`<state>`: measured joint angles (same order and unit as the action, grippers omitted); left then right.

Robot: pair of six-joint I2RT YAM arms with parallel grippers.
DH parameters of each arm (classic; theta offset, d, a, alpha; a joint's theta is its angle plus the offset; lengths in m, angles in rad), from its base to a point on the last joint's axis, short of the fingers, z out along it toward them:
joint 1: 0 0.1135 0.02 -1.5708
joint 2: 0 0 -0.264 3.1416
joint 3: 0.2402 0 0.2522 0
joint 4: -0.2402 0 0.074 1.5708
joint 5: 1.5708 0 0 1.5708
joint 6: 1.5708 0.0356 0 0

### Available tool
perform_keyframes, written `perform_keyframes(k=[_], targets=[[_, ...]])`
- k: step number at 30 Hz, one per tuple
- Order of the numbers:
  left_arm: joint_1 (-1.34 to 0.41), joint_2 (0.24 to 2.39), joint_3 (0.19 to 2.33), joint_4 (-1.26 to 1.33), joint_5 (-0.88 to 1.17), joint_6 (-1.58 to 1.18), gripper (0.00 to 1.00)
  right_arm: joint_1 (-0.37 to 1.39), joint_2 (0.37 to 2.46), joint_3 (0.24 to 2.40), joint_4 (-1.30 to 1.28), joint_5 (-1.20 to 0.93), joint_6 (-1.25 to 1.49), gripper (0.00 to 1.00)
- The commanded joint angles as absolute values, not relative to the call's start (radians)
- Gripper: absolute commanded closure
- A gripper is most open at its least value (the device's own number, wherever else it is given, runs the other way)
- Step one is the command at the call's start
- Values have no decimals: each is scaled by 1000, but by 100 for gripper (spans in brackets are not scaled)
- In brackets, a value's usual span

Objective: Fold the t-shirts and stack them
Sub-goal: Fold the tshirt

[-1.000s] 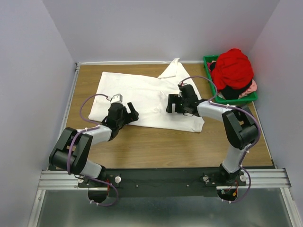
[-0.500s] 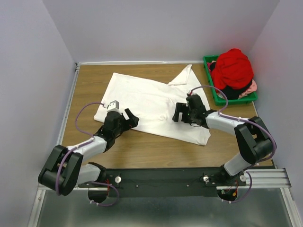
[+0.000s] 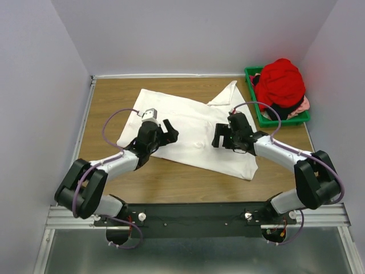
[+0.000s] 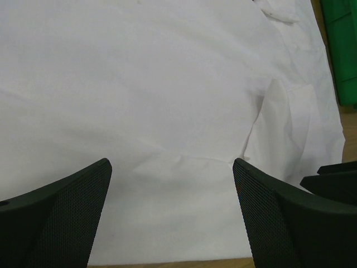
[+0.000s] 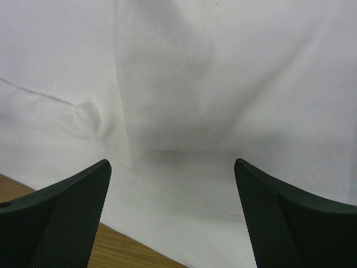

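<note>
Both pincers are set wide apart and nothing is held. The left gripper is positioned over the left-centre of the white t-shirt, the right gripper over its right part. One white t-shirt is spread at the centre of the table. One red t-shirt is heaped in one green bin at the upper right. Compared with the earlier frame, the left gripper is displaced up and right, farther onto the cloth.
</note>
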<state>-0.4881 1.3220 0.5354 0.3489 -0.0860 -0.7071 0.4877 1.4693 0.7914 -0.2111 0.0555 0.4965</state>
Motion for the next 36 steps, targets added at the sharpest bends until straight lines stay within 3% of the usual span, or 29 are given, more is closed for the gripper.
perform_keyframes(k=[1,11,21,36], targets=[[-541,1455,600,345,-158,-666,3,521,1424,862,-238,6,488,3],[-586,1536,474,466,-193,-761,2,563,1474,779,-201,55,537,3],[-686,1437,331,437,-267,-926,2,563,1540,701,-207,186,610,2],[-879,1195,179,241,-293,-1187,2,563,1448,569,-258,141,712,2]])
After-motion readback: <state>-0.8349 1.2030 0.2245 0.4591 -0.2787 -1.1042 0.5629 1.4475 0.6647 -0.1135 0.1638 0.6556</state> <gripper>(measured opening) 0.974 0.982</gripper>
